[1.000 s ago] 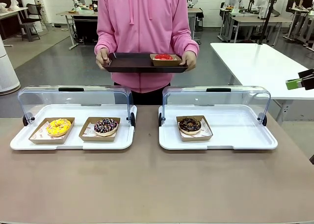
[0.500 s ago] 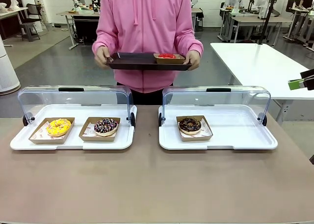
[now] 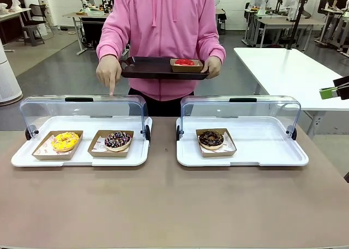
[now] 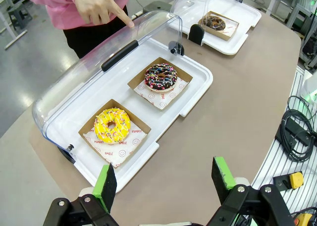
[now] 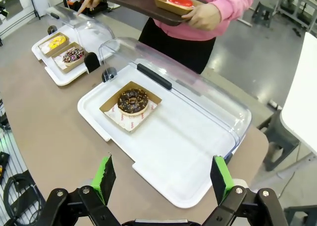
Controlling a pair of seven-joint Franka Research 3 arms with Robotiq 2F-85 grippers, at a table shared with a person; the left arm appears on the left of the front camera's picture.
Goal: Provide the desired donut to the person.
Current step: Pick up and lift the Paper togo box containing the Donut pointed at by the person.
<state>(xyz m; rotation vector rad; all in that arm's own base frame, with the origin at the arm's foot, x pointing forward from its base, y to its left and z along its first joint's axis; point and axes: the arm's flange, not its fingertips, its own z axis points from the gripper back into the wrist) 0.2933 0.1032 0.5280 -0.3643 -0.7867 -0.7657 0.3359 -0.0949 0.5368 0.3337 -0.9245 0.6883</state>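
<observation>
Pointing hand (image 3: pixel 109 71), clear domed lid (image 3: pixel 82 111), sprinkled donut (image 3: pixel 118 140)

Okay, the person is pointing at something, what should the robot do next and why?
Probably move the left gripper toward the sprinkled chocolate donut in the left tray. The person's hand points down over that end of the tray, nearer it than the yellow donut, and the gripper's fingers are open.

One yellow donut (image 3: pixel 65 141), one sprinkled chocolate donut (image 3: pixel 118 140), one dark chocolate donut (image 3: pixel 211 138) and one red-glazed donut (image 3: pixel 184 62) are counted, four in all. Four brown paper boats (image 3: pixel 39 153), two white display trays (image 3: pixel 82 160), two clear lids (image 3: pixel 240 111), one dark serving tray (image 3: pixel 147 69) and one person (image 3: pixel 163 25) are seen.
</observation>
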